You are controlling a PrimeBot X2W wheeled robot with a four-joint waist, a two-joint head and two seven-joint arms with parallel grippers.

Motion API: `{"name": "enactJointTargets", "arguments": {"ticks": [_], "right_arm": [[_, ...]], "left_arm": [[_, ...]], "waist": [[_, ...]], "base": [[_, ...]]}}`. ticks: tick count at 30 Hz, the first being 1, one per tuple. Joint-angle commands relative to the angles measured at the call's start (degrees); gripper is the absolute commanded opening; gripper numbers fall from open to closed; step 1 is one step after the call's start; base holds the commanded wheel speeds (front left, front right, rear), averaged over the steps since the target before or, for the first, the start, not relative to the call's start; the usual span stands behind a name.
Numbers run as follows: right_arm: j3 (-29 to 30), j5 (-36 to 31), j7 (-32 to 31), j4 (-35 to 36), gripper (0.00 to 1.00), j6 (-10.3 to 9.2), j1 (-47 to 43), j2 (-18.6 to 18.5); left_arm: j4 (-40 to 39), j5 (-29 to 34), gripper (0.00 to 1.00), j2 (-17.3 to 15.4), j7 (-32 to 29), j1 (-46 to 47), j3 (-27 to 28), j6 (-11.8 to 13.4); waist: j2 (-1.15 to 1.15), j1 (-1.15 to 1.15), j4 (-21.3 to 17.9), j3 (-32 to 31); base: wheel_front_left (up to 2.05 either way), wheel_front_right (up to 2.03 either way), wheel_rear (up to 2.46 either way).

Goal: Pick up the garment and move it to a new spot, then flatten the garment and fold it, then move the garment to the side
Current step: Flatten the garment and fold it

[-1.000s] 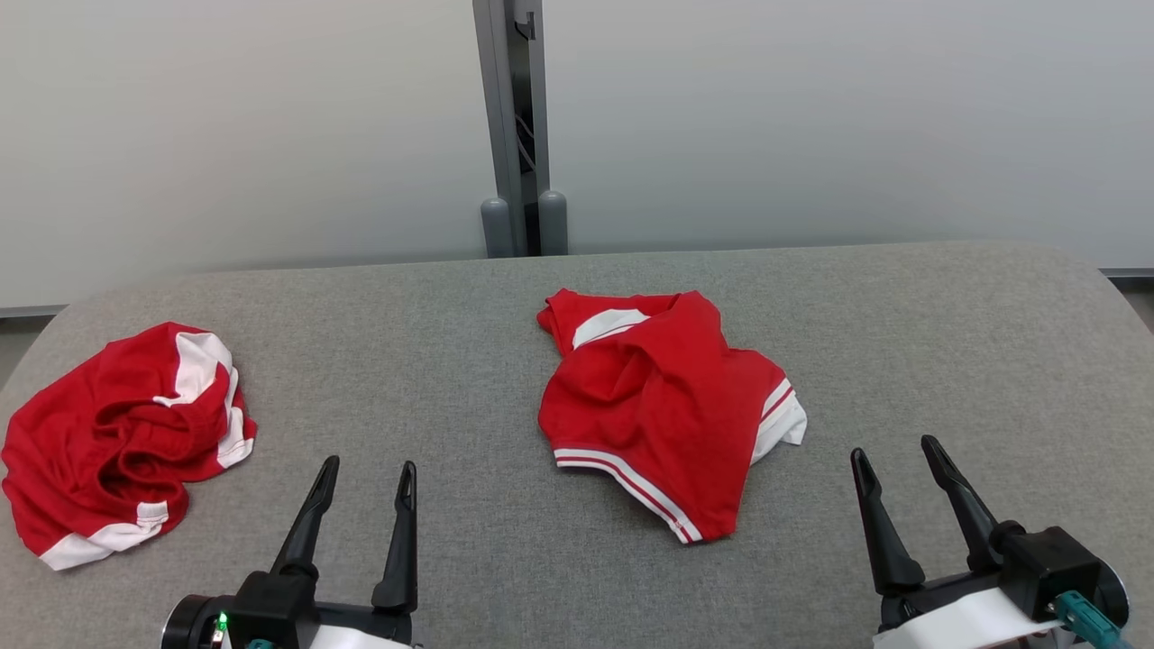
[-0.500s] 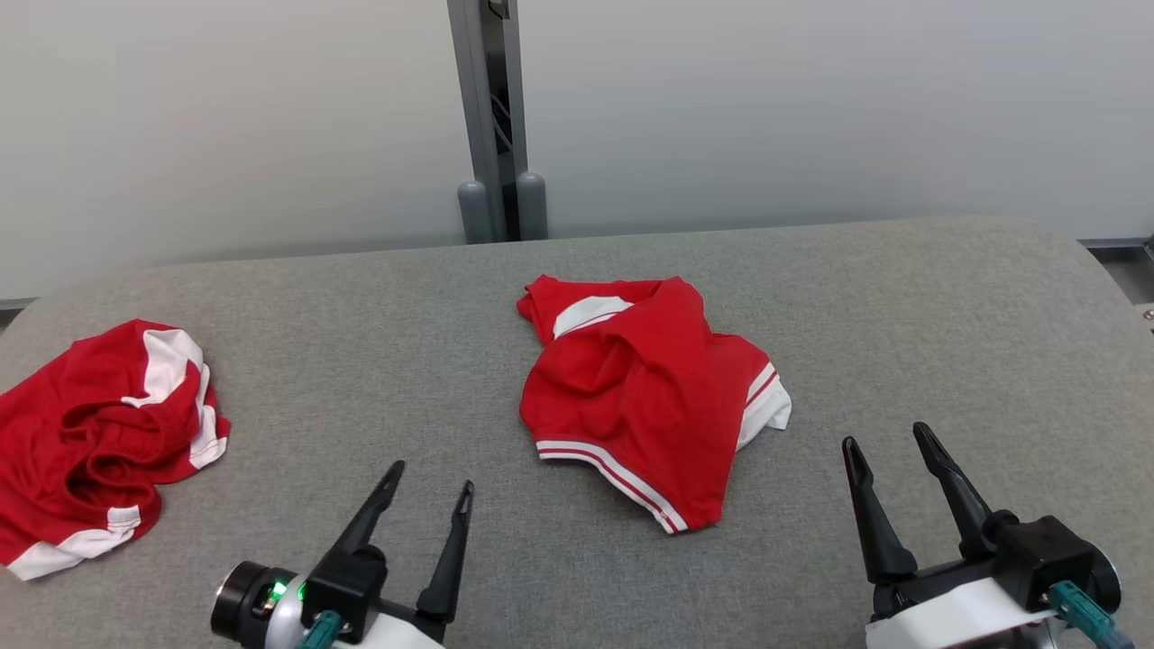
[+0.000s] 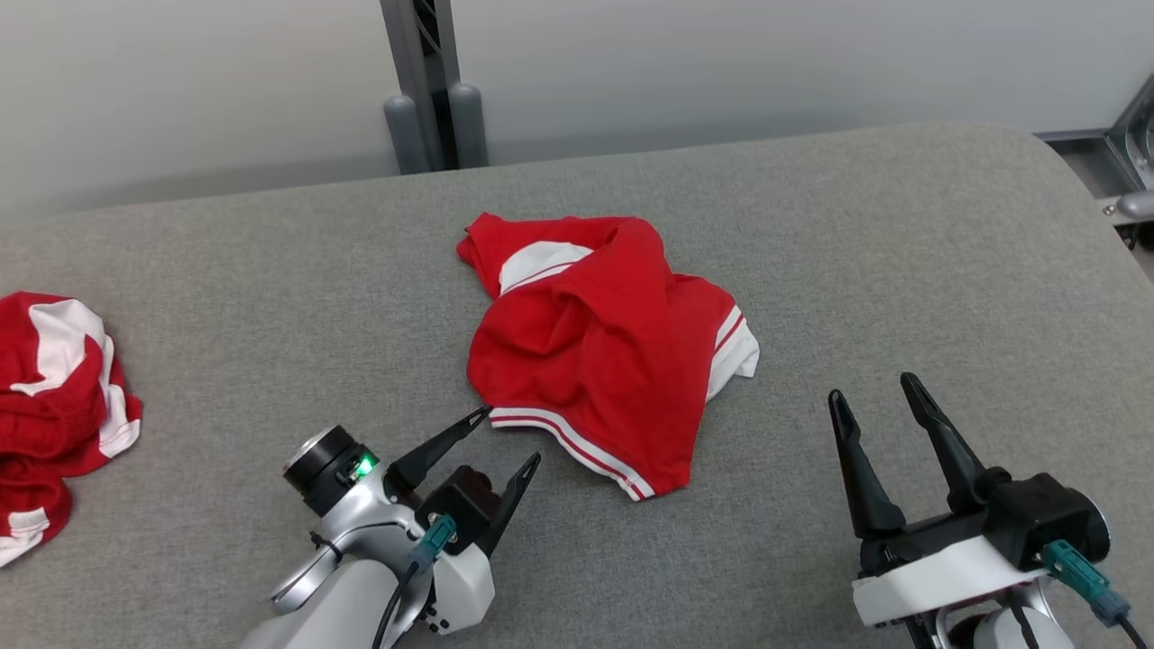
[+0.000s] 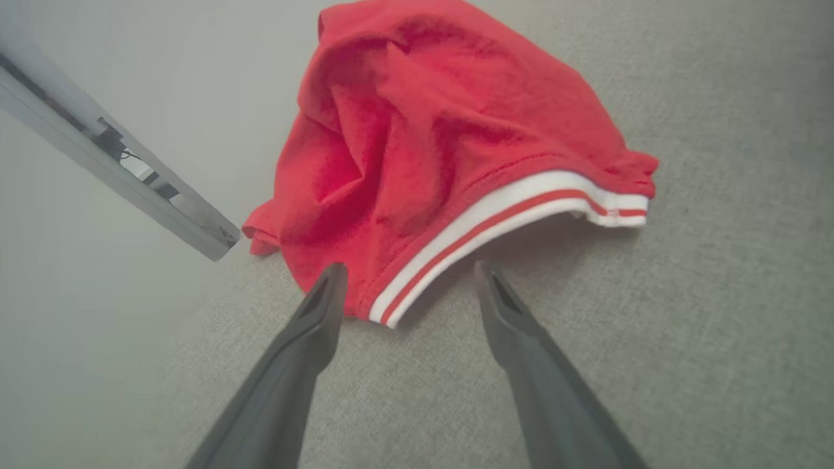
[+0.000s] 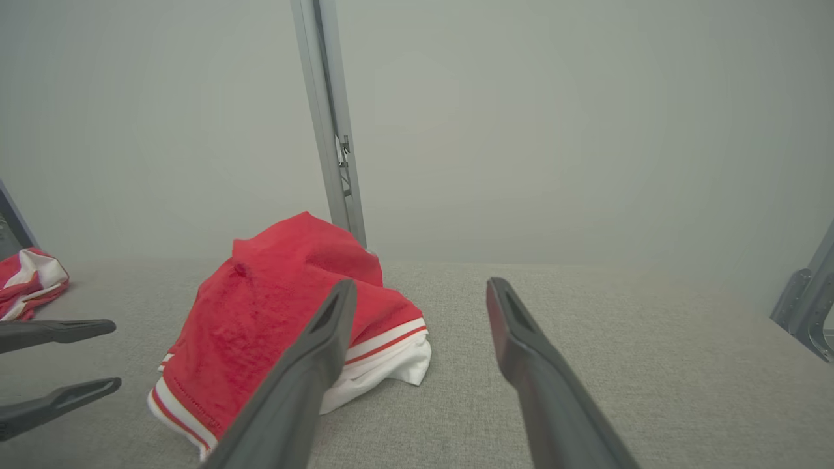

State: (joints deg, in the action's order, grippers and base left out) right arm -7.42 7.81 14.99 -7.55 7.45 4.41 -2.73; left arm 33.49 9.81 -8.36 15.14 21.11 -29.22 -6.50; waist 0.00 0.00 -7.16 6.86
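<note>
Grey fabric table point(image 3: 856, 234) under pale wall point(image 3: 721, 54), grey post point(image 3: 424, 54).

we are looking along our right gripper point(image 5: 420, 286), fingers standing apart above the grey table point(image 5: 619, 352). the crumpled red garment point(image 5: 260, 326) is lying left of centre, partly behind one finger. the left gripper point(image 5: 112, 355) is showing at the left edge, fingers parted, near the garment.

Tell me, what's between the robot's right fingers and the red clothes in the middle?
Nothing but bare gray table. In the head view, the stretch from the right fingers to the red garment holds no other thing.
</note>
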Motion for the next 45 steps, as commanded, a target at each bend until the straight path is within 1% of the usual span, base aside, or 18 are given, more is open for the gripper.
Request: {"name": "enactJointTargets", "arguments": {"ticks": [1,3,9,12,13,14,15,18,22,26,27,31,36,37,39,42,45], "right_arm": [[-0.1,0.3,0.3,0.4,1.0,0.07,1.0,-0.3],[-0.4,0.5,0.3,0.6,1.0,0.07,2.0,-0.3],[-1.3,1.1,0.3,0.8,1.0,0.06,4.2,-0.3],[-1.3,1.2,0.3,0.9,1.0,0.06,4.8,-0.3],[-1.4,1.3,0.3,0.9,1.0,0.07,5.0,-0.3],[-1.4,1.3,0.3,0.9,1.0,0.06,5.2,-0.3],[-1.4,1.2,0.3,0.9,1.0,0.06,5.3,-0.3],[-1.3,1.4,0.3,0.6,1.0,0.06,5.3,-0.3],[-1.1,1.6,0.3,0.2,1.0,0.06,4.3,-0.3],[-1.0,1.7,0.3,-0.3,1.0,0.06,3.4,-0.3],[-1.2,1.9,0.3,-0.5,1.0,0.06,3.2,-0.3],[-1.8,2.4,0.3,-1.0,1.0,0.06,2.5,-0.3],[-2.4,2.7,0.3,-1.6,1.0,0.06,1.8,-0.4],[-2.5,2.7,0.3,-1.7,1.0,0.05,1.5,-0.3],[-2.4,2.7,0.3,-1.9,1.0,0.05,0.8,-0.3],[-1.7,2.4,0.3,-2.1,1.0,0.05,0.1,-0.3],[-1.2,2.3,0.3,-1.9,1.0,0.05,-0.3,-0.3]], "left_arm": [[1.3,0.6,1.0,-0.5,0.0,1.9,-0.9,-0.1],[3.3,1.1,1.0,-0.7,0.0,3.9,-2.0,0.1],[9.9,2.1,1.0,-0.9,0.0,9.3,-3.9,3.3],[11.8,1.8,1.0,-1.0,0.0,11.4,-4.8,3.9],[12.2,1.6,0.79,-1.0,0.0,11.8,-5.1,3.8],[12.4,1.2,0.13,-1.0,0.0,12.2,-5.5,3.5],[12.5,0.8,0.0,-1.0,0.0,12.6,-5.8,3.2],[9.6,-1.2,0.0,-0.7,0.0,13.2,-6.1,2.6],[2.7,-5.4,0.0,0.2,0.0,12.2,-6.0,1.5],[-3.3,-10.6,0.0,1.8,0.0,12.6,-5.1,0.2],[-5.0,-13.2,0.0,2.9,0.0,14.1,-5.0,-0.2],[-6.7,-17.7,0.0,4.6,-0.2,18.1,-6.2,-0.8],[-8.1,-22.2,0.0,5.3,-1.4,23.7,-7.5,-0.9],[-8.9,-23.7,0.0,5.4,-1.7,25.0,-8.1,-0.5],[-11.3,-27.3,0.0,5.5,-2.5,27.5,-10.1,1.6],[-13.1,-32.8,0.0,5.3,-4.6,30.8,-12.7,6.7],[-11.7,-38.7,0.0,5.2,-6.5,31.8,-14.0,12.1]], "waist": [[0.0,0.0,-1.3,2.2],[0.0,0.0,-2.0,3.6],[0.0,0.0,-3.6,7.2],[0.0,0.0,-4.1,8.6],[0.0,0.0,-4.2,8.9],[0.0,0.0,-4.3,9.1],[0.0,0.0,-4.5,9.2],[0.0,0.0,-4.8,9.0],[0.0,0.0,-4.8,7.6],[0.0,0.0,-4.4,5.4],[0.0,0.0,-4.3,4.0],[0.0,0.0,-5.0,1.2],[0.0,0.0,-6.8,-1.6],[0.0,0.0,-7.3,-2.2],[0.0,0.0,-8.3,-3.5],[0.0,0.0,-9.3,-4.5],[0.0,0.0,-9.6,-4.8]], "base": [[0.0,0.0,0.0],[0.0,0.0,0.0],[0.0,0.0,0.0],[0.0,0.0,0.0],[0.0,0.0,0.0],[0.0,0.0,0.0],[0.0,0.0,0.0],[0.0,0.0,0.0],[0.0,0.0,0.0],[0.0,0.0,0.0],[0.0,0.0,0.0],[0.0,0.0,0.0],[0.0,0.0,0.0],[0.0,0.0,0.0],[0.0,0.0,0.0],[0.0,0.0,0.0],[0.0,0.0,0.0]]}}
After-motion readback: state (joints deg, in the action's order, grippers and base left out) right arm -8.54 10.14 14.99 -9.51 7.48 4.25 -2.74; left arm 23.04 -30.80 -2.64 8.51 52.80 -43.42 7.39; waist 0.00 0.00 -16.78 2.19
